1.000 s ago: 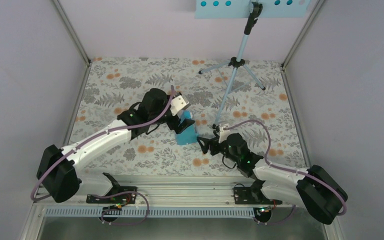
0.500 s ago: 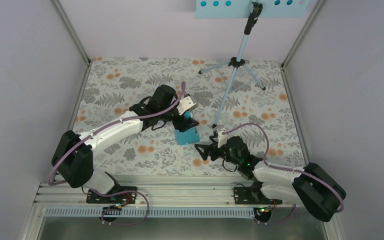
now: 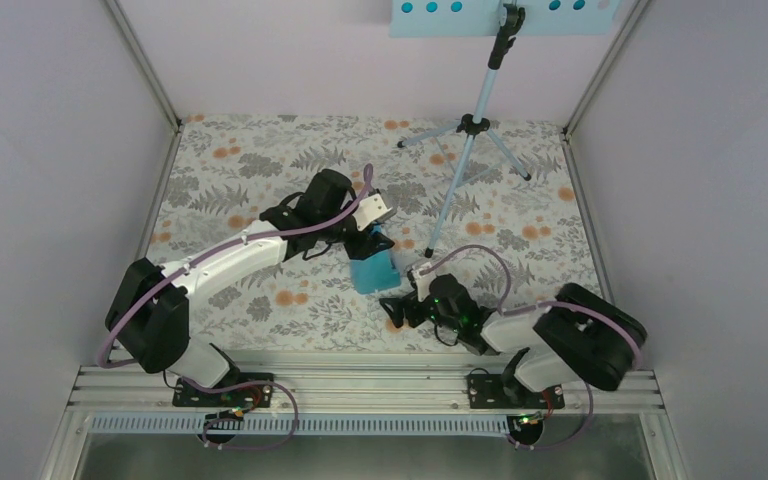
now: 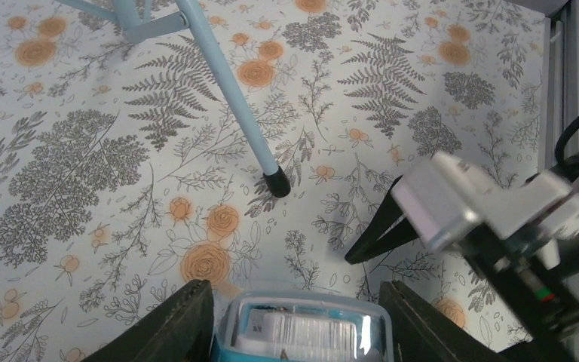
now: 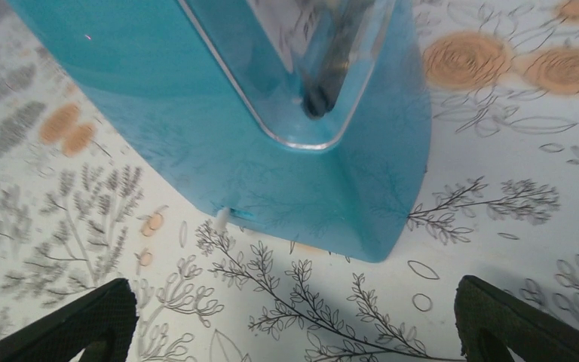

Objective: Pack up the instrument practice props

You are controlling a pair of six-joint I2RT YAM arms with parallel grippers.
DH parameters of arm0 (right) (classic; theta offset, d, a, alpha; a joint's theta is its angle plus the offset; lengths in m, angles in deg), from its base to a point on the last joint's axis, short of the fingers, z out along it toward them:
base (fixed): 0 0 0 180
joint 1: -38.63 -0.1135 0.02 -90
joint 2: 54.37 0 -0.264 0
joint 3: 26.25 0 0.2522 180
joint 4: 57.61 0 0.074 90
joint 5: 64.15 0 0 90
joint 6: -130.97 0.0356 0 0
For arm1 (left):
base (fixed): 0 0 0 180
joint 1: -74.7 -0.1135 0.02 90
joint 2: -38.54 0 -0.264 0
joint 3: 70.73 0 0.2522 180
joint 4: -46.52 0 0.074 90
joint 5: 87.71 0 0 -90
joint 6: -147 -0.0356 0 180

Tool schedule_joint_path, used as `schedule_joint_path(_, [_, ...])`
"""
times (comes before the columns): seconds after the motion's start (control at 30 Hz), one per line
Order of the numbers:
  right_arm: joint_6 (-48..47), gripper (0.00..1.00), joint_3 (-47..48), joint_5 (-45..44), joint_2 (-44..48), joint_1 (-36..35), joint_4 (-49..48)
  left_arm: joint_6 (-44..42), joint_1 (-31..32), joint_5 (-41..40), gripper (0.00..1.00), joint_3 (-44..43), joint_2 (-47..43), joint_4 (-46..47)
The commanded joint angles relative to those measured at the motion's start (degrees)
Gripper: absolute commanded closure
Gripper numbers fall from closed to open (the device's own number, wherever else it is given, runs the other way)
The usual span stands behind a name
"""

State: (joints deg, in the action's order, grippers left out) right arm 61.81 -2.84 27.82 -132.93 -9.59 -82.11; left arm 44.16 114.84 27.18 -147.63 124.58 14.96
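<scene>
**Right arm folds in toward the metronome**

Since half a second ago, your right arm has tucked back. That brings the right hand [image 5: 294, 324], spread wide, low against the near face of the metronome [image 3: 373, 270], likely for a handover. Your left hand [image 4: 295, 302] clasps its sides, steadying it mid-counter [image 3: 240, 170]. The nearest leg of the stand [image 3: 470, 125] ends just beyond, so mind it when lifting.

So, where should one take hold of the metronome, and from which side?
Grip the metronome by its narrow upper part, across its flat sides, from above: it stands upright on its wide base and tapers upward. The left pincer straddles that top.
</scene>
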Motion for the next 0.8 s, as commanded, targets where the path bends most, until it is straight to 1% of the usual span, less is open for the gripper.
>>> schedule_joint_path(0.0, [-3.14, 0.0, 4.77, -6.8, -7.19, -3.73, -2.24, -1.23, -0.11, 1.3, 0.5, 0.06, 0.74, -0.83])
schedule_joint_path(0.17, [-5.1, 0.01, 10.55, -15.38, -14.36, -7.6, 0.88, -1.44, -0.06, 2.11, 0.56, 0.39, 1.05, -0.69])
schedule_joint_path(0.27, [-5.52, 0.0, 11.58, -18.7, -17.82, -8.34, 0.55, -1.57, -0.06, 2.66, 0.57, 0.42, 1.44, -0.71])
schedule_joint_path(0.37, [-5.54, 0.0, 10.81, -19.54, -19.14, -8.37, -0.92, -1.75, -0.06, 2.74, 0.58, 0.61, 1.61, -0.74])
schedule_joint_path(0.57, [-7.29, 0.01, 6.41, -19.35, -17.36, -8.39, -6.99, -2.25, -0.06, 3.19, 0.62, 0.91, 2.15, -0.84])
schedule_joint_path(0.77, [-8.94, 0.0, 6.75, -20.03, -18.97, -8.2, -8.59, -2.67, -0.03, 3.96, 0.63, 1.12, 2.32, -0.99])
